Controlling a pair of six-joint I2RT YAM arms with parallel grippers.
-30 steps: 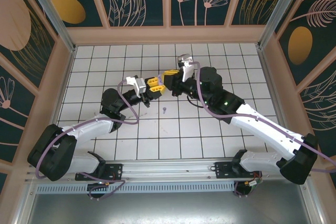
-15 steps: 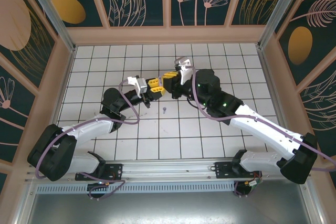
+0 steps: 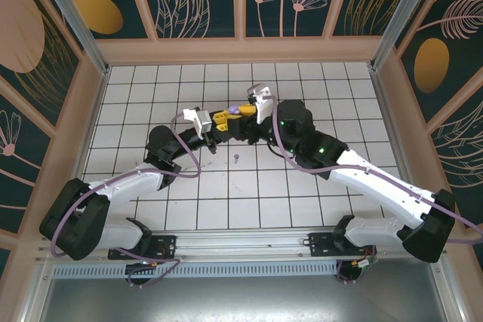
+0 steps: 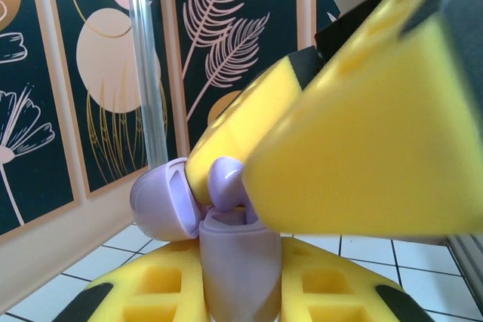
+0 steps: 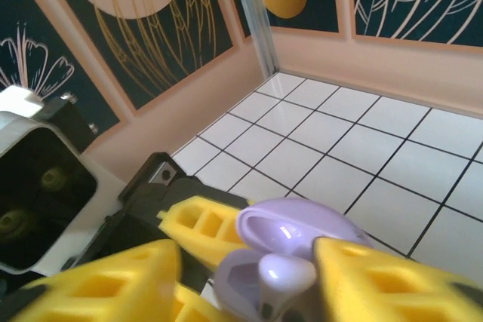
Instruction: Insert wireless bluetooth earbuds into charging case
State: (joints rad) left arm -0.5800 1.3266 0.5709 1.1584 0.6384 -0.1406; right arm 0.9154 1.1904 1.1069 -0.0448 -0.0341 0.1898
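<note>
A lilac earbud [image 5: 281,273] is sitting in the open lilac charging case [image 4: 238,262], whose lid [image 5: 302,225] is tipping back. The left gripper [image 4: 241,295] is clamping the case above the tiled floor [image 3: 302,201]. The right gripper [image 5: 249,262] is straddling the bud with its fingers parted, gripping nothing. A second earbud [image 3: 237,158] is lying on a tile nearby.

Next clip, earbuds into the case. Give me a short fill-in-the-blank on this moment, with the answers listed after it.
1. The left pincer is shut on a charging case whose colour is ___.
2. The case's lid stands ___.
3. At the case's mouth, between the yellow fingers of the right pincer, sits a matching ___.

Missing words: lilac; open; earbud.
</note>
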